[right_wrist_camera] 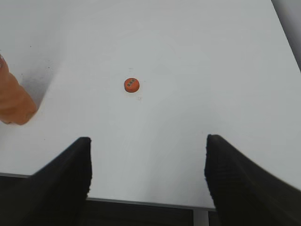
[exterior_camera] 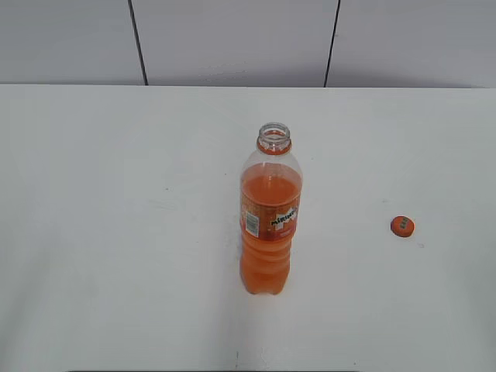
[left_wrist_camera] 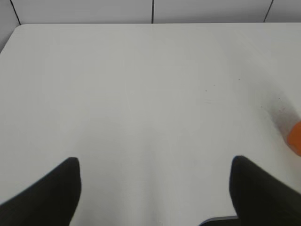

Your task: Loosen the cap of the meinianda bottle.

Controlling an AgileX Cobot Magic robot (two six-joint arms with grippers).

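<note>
Nearest to us in the left wrist view, the left pincer (left_wrist_camera: 155, 188) stands wide apart, its two dark fingers (left_wrist_camera: 51, 193) framing only bare white desk (left_wrist_camera: 141, 94); it holds nothing. At the right edge of that view we catch an orange sliver of the meinianda bottle (left_wrist_camera: 295, 137).

In the right wrist view the right pincer (right_wrist_camera: 148, 174) is likewise spread wide and empty, hanging over the near edge of the desk. Beyond its fingers (right_wrist_camera: 63, 181) the cap (right_wrist_camera: 131, 84) lies flat on the desk, printed top up, well apart from the bottle's base, which shows at the left edge.

From the exterior view we see neither arm. The meinianda bottle (exterior_camera: 270, 225) stands upright near the middle of the desk (exterior_camera: 116, 232), its mouth open and uncapped, the orange neck ring just below the threads, orange liquid filling it to about the shoulder, and the label wrapped around its middle. The cap (exterior_camera: 401, 226) rests on the desk well to the bottle's right. Behind the desk runs a pale panelled wall (exterior_camera: 232, 39) with dark seams.
</note>
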